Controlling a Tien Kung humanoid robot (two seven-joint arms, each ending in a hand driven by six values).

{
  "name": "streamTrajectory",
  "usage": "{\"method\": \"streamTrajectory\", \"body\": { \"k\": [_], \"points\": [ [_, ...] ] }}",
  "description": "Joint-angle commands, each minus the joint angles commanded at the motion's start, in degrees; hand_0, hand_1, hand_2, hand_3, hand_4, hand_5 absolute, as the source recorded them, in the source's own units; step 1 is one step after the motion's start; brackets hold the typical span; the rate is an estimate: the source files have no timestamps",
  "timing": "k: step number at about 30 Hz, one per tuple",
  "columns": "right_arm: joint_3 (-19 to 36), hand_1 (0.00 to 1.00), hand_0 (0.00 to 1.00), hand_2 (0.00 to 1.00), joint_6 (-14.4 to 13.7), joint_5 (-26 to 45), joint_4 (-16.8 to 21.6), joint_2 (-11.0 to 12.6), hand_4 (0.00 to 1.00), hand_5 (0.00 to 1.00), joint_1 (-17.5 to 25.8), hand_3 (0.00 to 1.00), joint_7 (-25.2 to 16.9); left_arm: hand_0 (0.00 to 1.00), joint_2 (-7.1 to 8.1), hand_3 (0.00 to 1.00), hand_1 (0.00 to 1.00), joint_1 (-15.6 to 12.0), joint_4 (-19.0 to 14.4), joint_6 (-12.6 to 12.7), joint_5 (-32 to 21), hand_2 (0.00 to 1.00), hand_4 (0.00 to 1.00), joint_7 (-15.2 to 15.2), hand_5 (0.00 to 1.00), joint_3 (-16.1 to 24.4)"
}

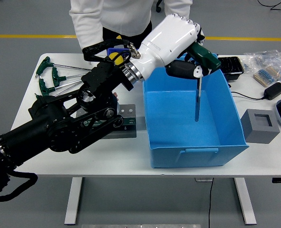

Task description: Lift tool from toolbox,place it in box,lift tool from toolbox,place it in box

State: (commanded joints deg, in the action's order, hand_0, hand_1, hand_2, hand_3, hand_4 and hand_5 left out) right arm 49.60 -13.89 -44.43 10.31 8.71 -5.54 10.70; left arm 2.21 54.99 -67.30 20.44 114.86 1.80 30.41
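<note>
The robot's left hand (pixel 185 45), a glossy white moulded shell on a black jointed arm, is reaching across from the left and hanging over the large blue plastic box (pixel 193 116). Its fingers are clamped around the dark green grip of a T-handle tool (pixel 200 76), whose thin steel shaft is pointing almost straight down into the box's open interior, with the tip stopping short of the floor. Holding it that way looks deliberate: a vertical shaft clears the tall, smooth walls, and a release from there would likely drop the tool onto the flat bottom without it tipping out. The box is rigid, with cut-out handles in its far and near walls, and nothing is showing inside it apart from the hanging shaft.

The green metal tool holder (pixel 123 122) is sitting on a grey plate just left of the box, largely hidden behind the arm; a row of round sockets along its top is showing at its right end. Further left, several more green-handled T wrenches (pixel 52 78) are lying flat on the white table (pixel 35 156), well apart from the box.

A person in a white top (pixel 114 16) is standing at the far side; their hands are hidden behind the arm. The right hand is not visible.
</note>
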Motion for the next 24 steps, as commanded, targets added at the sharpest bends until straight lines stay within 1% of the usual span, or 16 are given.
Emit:
{"method": "streamTrajectory", "body": {
  "k": [2, 3, 5, 8, 9, 11, 14, 15, 20, 21, 24],
  "points": [
    [0.0, 0.641, 0.680, 0.725, 0.0, 0.1, 0.0, 0.0, 0.845, 0.763, 0.0, 0.623, 0.0, 0.209, -0.55, 0.002, 0.002, 0.3, 1.5, -0.3, -0.8, 0.002, 0.744, 0.2, 0.588, -2.6],
    [0.0, 0.641, 0.680, 0.726, 0.0, 0.1, 0.0, 0.0, 0.845, 0.763, 0.0, 0.624, 0.0, 0.224, -0.86, 0.026, 0.002, 0.4, 2.2, -0.6, -1.1, 0.034, 0.748, 0.3, 0.598, -3.7],
    [0.0, 0.641, 0.680, 0.726, 0.0, 0.0, 0.0, 0.0, 0.845, 0.763, -0.1, 0.624, 0.0, 0.224, -1.61, 0.026, 0.002, 0.6, 3.9, -1.3, -2.0, 0.034, 0.748, 0.9, 0.598, -5.4],
    [-0.1, 0.641, 0.680, 0.726, 0.0, -0.2, 0.0, 0.0, 0.845, 0.763, 0.0, 0.624, 0.0, 0.224, -2.21, 0.026, 0.002, 0.6, 5.5, -2.6, -2.2, 0.034, 0.748, 1.8, 0.598, -6.1],
    [-0.2, 0.641, 0.680, 0.725, 0.0, -0.1, 0.0, 0.1, 0.844, 0.763, 0.0, 0.624, 0.0, 0.306, -2.21, 0.134, 0.142, 0.6, 6.0, -3.0, -2.6, 0.170, 0.852, 2.3, 0.722, -6.2],
    [-0.1, 0.641, 0.680, 0.725, 0.0, -0.4, 0.0, 0.1, 0.844, 0.763, 0.0, 0.624, 0.0, 0.306, -2.21, 0.134, 0.142, 0.5, 7.0, -3.6, -3.2, 0.170, 0.852, 3.3, 0.722, -6.3],
    [0.1, 0.641, 0.680, 0.725, 0.1, -0.9, 0.1, 0.1, 0.844, 0.763, 0.1, 0.624, 0.1, 0.306, -2.21, 0.134, 0.142, 0.5, 8.0, -3.7, -3.9, 0.170, 0.852, 4.3, 0.722, -6.3],
    [0.2, 0.643, 0.680, 0.724, 0.0, -0.9, 0.1, 0.1, 0.844, 0.763, 0.1, 0.628, 0.1, 0.444, -2.21, 0.546, 0.489, 0.6, 8.4, -3.7, -4.1, 0.581, 0.916, 4.7, 0.755, -6.4],
    [0.4, 0.643, 0.680, 0.724, 0.1, -1.1, 0.1, 0.1, 0.844, 0.763, 0.1, 0.628, 0.2, 0.444, -2.21, 0.546, 0.489, 0.9, 9.8, -2.4, -5.9, 0.581, 0.916, 7.1, 0.755, -5.9],
    [0.5, 0.641, 0.681, 0.725, 0.1, -1.2, 0.1, 0.1, 0.844, 0.762, 0.1, 0.624, 0.2, 0.527, -2.21, 0.711, 0.595, 1.0, 10.0, -2.3, -6.2, 0.712, 0.994, 7.4, 0.760, -5.7],
    [0.5, 0.641, 0.681, 0.725, 0.2, -1.3, 0.1, 0.1, 0.844, 0.762, 0.0, 0.624, 0.3, 0.527, -2.21, 0.711, 0.595, 1.1, 10.0, -1.3, -7.3, 0.712, 0.994, 8.8, 0.760, -5.0]
  ]
}}
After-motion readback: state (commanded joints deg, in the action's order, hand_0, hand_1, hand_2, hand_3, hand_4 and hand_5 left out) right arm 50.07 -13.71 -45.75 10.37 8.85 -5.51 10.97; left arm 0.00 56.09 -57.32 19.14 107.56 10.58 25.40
